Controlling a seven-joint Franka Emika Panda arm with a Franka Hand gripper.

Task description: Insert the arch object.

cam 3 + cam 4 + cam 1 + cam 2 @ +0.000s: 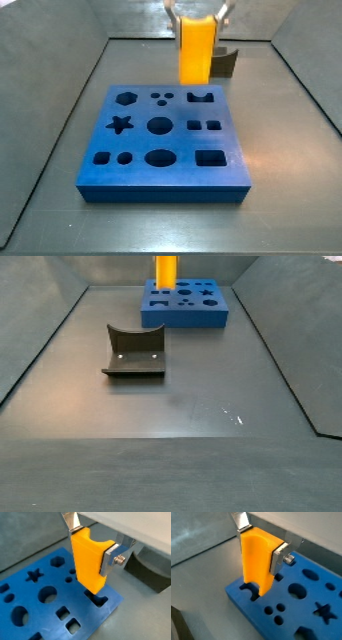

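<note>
The gripper (90, 547) hangs over the blue board (160, 190), which sits by the far edge of the tabletop (201, 406) in a side view. Its jaws are pinching the top part of a tall orange piece. The low end of that piece is right at the arch hole (202, 97), so I think this piece is the arch object (87, 562). It stands straight up. I cannot tell if its tip is already a little way in the hole or only just above it.

What could go wrong? The hole looks only as big as the piece, so if the piece is a bit off to one side or turned a bit, it may catch on the rim and stick. If the arm then pushes down hard, the piece may slip between the jaws or tip over. The board may slide too, since nothing seems to hold it.

The tabletop is grey, flat and a bit shiny, with grey walls around it. The dark fixture (134, 351) stands near the middle, well apart from the board. The rest is bare, so there is lots of room
</note>
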